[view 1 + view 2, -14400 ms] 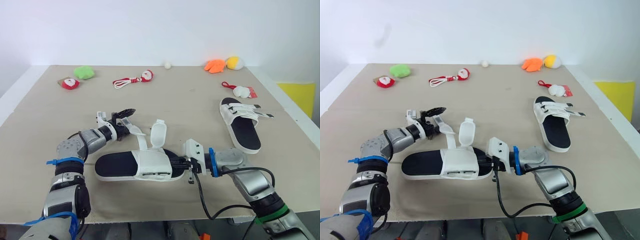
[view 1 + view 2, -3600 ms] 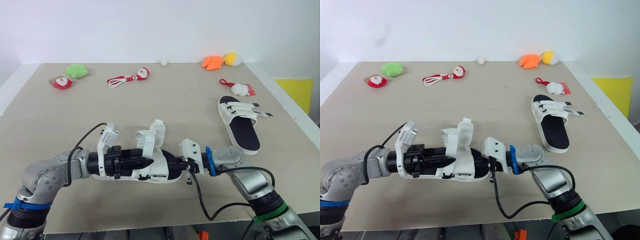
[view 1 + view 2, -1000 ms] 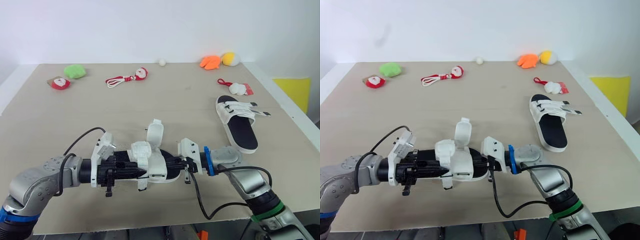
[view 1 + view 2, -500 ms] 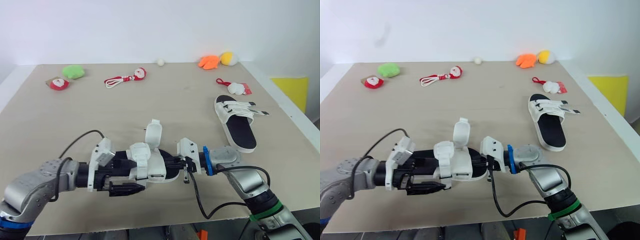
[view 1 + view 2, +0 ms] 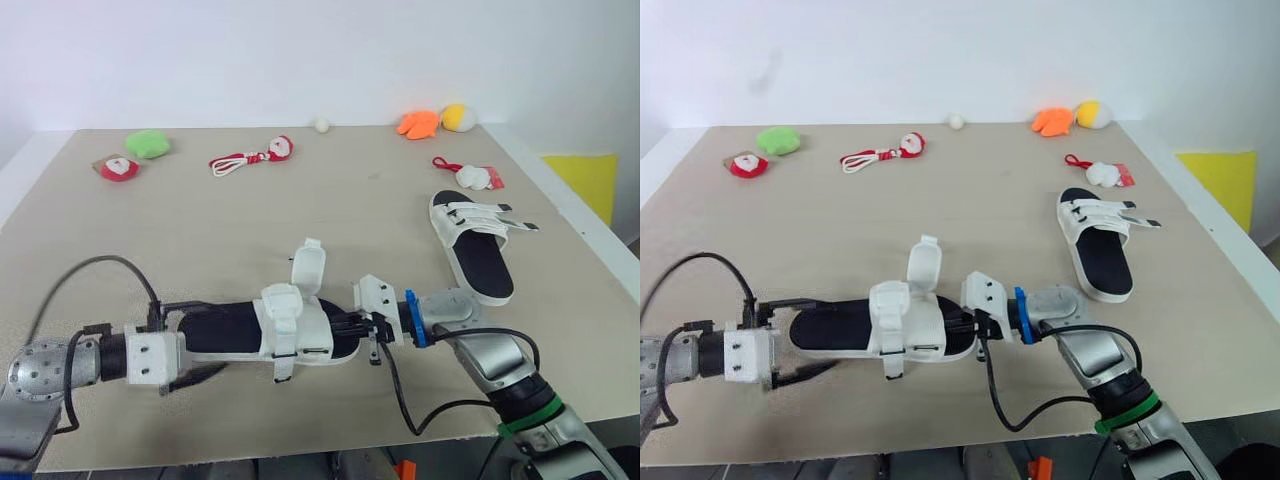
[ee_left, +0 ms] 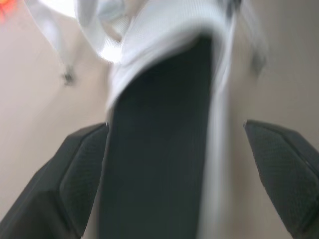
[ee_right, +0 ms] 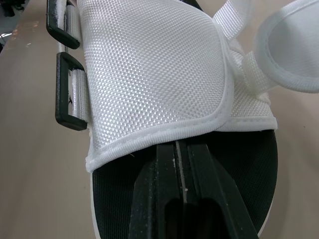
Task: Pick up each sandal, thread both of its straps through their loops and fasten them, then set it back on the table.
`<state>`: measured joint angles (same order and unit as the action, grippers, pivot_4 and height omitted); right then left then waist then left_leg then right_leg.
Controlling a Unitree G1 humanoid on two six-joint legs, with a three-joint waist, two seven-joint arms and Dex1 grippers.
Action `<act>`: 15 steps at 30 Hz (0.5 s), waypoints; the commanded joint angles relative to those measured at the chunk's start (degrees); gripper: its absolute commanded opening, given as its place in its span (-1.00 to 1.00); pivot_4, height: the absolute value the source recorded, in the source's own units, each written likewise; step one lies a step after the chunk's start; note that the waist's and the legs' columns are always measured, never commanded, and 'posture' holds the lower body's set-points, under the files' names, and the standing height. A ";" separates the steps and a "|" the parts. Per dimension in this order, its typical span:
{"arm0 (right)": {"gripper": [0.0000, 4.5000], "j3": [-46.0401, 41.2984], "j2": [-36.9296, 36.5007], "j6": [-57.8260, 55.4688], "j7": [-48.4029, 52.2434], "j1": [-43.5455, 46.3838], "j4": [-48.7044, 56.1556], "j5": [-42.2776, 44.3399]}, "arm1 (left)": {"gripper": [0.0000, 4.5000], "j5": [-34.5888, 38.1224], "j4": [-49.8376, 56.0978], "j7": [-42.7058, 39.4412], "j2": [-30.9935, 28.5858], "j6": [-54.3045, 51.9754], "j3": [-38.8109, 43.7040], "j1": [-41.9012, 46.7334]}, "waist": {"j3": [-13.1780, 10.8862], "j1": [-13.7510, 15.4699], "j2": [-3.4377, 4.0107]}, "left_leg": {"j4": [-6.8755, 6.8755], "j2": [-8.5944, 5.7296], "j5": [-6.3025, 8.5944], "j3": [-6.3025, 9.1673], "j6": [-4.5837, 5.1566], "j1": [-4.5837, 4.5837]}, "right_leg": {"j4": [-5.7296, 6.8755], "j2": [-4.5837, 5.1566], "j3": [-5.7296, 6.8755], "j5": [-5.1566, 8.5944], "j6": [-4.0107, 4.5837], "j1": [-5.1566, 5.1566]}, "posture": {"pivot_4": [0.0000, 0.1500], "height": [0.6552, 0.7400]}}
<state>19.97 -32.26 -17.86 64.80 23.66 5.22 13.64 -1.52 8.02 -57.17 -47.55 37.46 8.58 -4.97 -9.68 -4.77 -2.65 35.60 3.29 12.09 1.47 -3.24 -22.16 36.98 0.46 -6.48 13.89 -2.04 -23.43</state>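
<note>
Two sandals lie on the beige table, well apart.

The near sandal is at the front centre. Its long axis runs across the table, with the bare black heel end toward the robot's left and the white mesh upper toward the right.

The far sandal lies flat on the right side, its long axis running roughly away from the robot. Its strap ends poke out to the right.

The left gripper is spread wide. One black finger sits on each side of the near sandal's heel end, so the footbed lies between them. The left wrist view is too blurred to tell whether either finger touches the sole.

The right gripper reaches in from the toe end. Its two fingers are pressed together with only a thin seam between them. They lie on the black footbed with their tips tucked under the edge of the upper, and nothing can be seen pinched between them.

One strap of the near sandal stands upright. The other strap is folded over the upper. Two black loops sit along the upper's side edge.

Small plush toys dot the far part of the table:
- a green one
- a red-and-white one
- a corded one
- a white ball
- an orange one
- a yellow one
</note>
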 commanded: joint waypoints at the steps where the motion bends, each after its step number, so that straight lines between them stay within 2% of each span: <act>1: -1.00 2.09 -0.30 -1.32 -0.53 -0.41 -3.71 -3.22 | 0.99 -20.37 -14.94 12.90 3.33 34.83 4.31 6.17 | 0.04 0.31 0.03 | -0.02 0.00 -0.01 -0.13 0.02 0.03 | 0.00 0.06 -0.04 -0.03 0.05 0.00 | 1.00 1.00; 4: -1.00 2.15 -0.51 -1.07 -0.19 -0.05 -4.07 -3.36 | 0.99 -26.59 -23.46 18.31 7.63 49.38 7.84 10.30 | 0.08 0.33 0.03 | -0.06 0.04 -0.02 -0.39 0.04 0.06 | 0.01 0.12 -0.13 -0.12 0.03 -0.01 | 1.00 1.00; 6: -1.00 2.05 -0.60 -0.99 0.06 0.43 -4.46 -3.40 | 0.99 -31.87 -25.47 22.22 10.09 54.13 9.29 12.50 | 0.09 0.37 0.01 | -0.07 0.07 -0.02 -0.44 0.04 0.03 | 0.01 0.10 -0.13 -0.19 -0.13 -0.04 | 1.00 1.00; 9: -1.00 1.88 -0.68 -0.98 0.36 0.99 -4.79 -3.45 | 0.99 -39.75 -24.29 28.99 12.25 55.04 9.97 14.80 | 0.09 0.45 0.01 | -0.05 0.11 -0.05 -0.43 0.09 0.04 | 0.02 0.02 -0.12 -0.35 -0.36 -0.01 | 1.00 1.00; 15: -1.00 1.91 -0.70 -0.86 0.55 1.35 -4.98 -3.54 | 0.99 -50.32 -20.61 38.58 15.11 55.04 8.44 17.86 | 0.10 0.46 0.02 | 0.02 0.11 -0.08 -0.44 0.13 0.05 | 0.02 0.02 -0.15 -0.42 -0.49 0.06 | 1.00 1.00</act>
<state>20.47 -32.15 -17.58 66.05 25.70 3.16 13.29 -49.89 -14.11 -21.18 -32.51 92.48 16.61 12.44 -9.58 -4.30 -2.64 35.63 3.39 12.01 1.02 -3.11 -22.11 37.00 0.48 -6.65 13.45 -2.57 -23.36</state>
